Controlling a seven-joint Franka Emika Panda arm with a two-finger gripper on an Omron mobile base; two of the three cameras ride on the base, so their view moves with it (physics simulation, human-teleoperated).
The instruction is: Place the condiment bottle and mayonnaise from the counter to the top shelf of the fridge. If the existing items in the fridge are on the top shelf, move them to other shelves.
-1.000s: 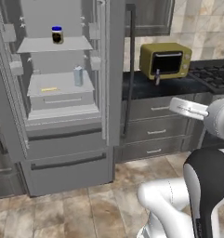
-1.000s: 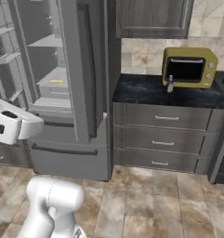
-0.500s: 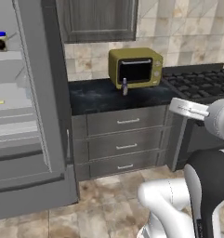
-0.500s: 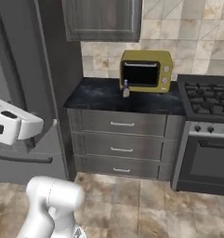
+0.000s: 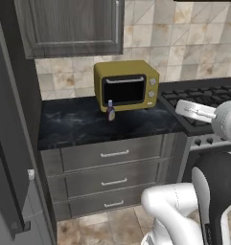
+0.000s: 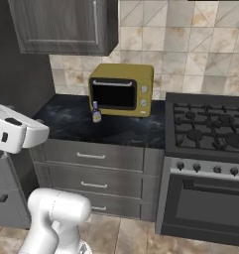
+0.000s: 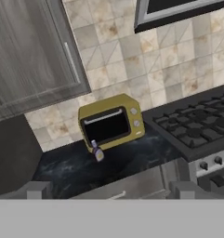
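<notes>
Fingers [image 7: 108, 190] spread wide, empty; condiment bottle [image 5: 110, 111] stands on counter [image 5: 78, 125] before yellow microwave [image 5: 126, 85]

No readable text, label, brand, number or sign can be made out in any of the three views. The yellow microwave [image 5: 126, 86] carries two small round knobs on its front panel — no markings can be read beside them. The condiment bottle [image 5: 110, 111] standing on the counter [image 5: 78, 125] just in front of the microwave is too small for any label to be read. The stove [image 6: 205, 129] shows a row of knobs on its front — no figures are legible there.
</notes>
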